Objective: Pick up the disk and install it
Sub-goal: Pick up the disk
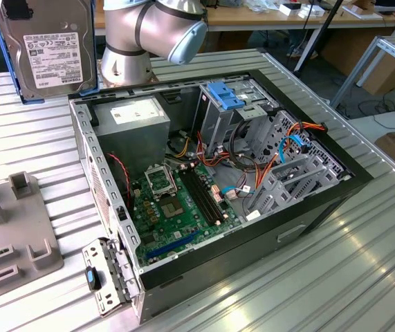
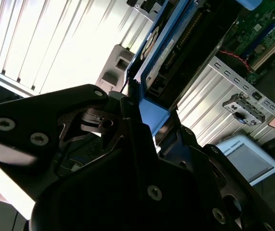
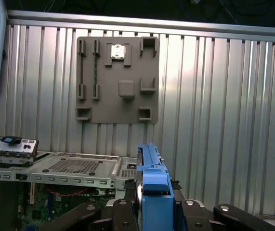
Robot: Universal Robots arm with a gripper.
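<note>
Ribbed metal table (image 1: 322, 277), open computer case (image 1: 308, 223) holding motherboard (image 1: 176, 207), pincer (image 3: 154, 208) clamped on the disk (image 3: 149, 163).

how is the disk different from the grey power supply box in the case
Pose: the disk stands on edge outside the computer case, clamped in the gripper; the power supply box sits fixed in a corner inside the case.
Look: the disk is a thin slab framed by a bright blue carrier rail; the power supply box is a deeper block with no blue on it.
Shared: both are grey metal with a white printed label.
</note>
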